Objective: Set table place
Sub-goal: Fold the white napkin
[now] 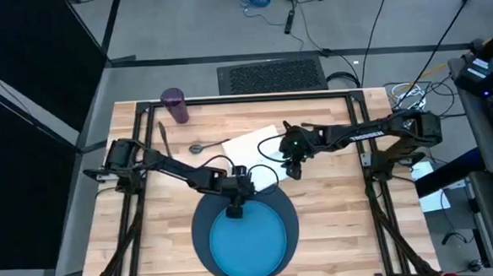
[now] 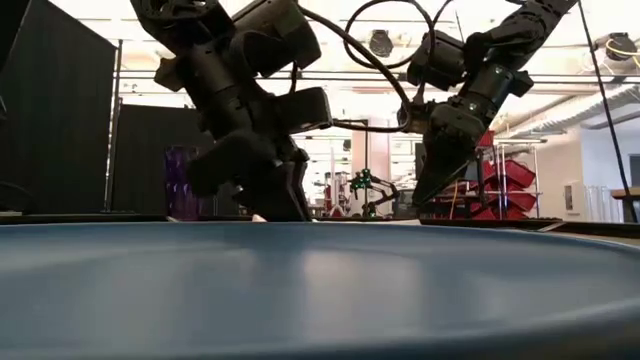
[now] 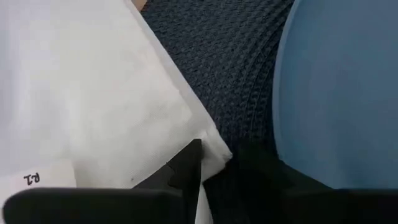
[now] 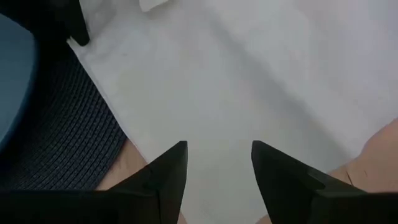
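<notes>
The white napkin (image 1: pixel 252 155) lies on the table (image 1: pixel 335 209) at about twelve o'clock from the blue plate (image 1: pixel 248 243), its long axis running from ten toward four o'clock. The right gripper (image 1: pixel 294 168) hovers over its three o'clock side, fingers spread and empty. The left gripper (image 1: pixel 235 208) sits at the napkin's six o'clock corner on the slate mat (image 1: pixel 203 237); whether it pinches the corner I cannot tell. Only the overhead view shows the spoon (image 1: pixel 206 146).
</notes>
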